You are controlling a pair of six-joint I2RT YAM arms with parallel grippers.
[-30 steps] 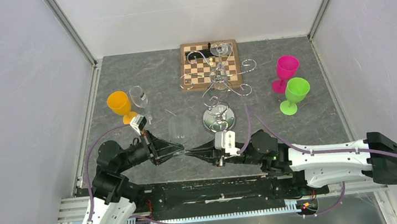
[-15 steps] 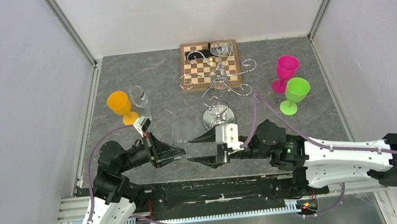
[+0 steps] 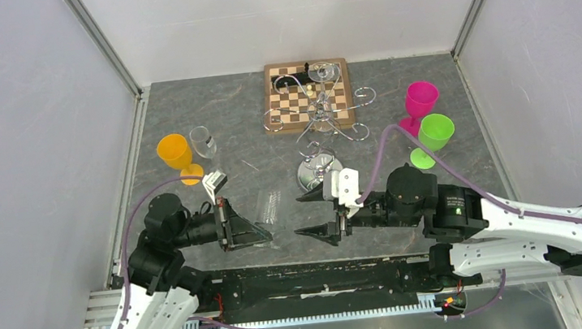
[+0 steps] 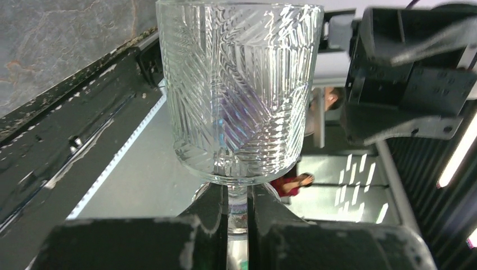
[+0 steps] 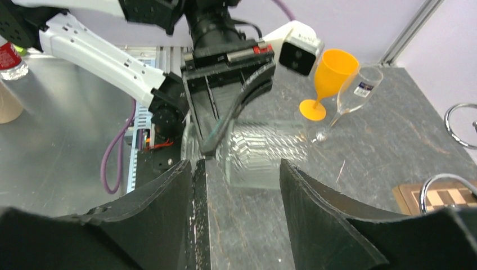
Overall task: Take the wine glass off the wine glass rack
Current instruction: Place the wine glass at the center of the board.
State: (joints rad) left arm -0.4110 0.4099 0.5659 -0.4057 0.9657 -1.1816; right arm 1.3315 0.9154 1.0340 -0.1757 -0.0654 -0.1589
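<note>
My left gripper is shut on the stem of a clear cut-glass wine glass. In the left wrist view the patterned bowl stands just beyond the gripper, with the stem pinched between the jaws. My right gripper is open and empty, a short way right of the glass. In the right wrist view the glass lies ahead of the gripper, apart from its spread fingers. The silver wine glass rack stands at centre back, its round mirrored base near the right gripper.
A wooden chessboard lies behind the rack. An orange goblet and a clear flute stand at the left. A pink goblet and a green goblet stand at the right. Walls close in both sides.
The right gripper has opened, let go of the glass and drawn back to the right. The left gripper has kept the glass and pulled slightly back towards the robot's base.
</note>
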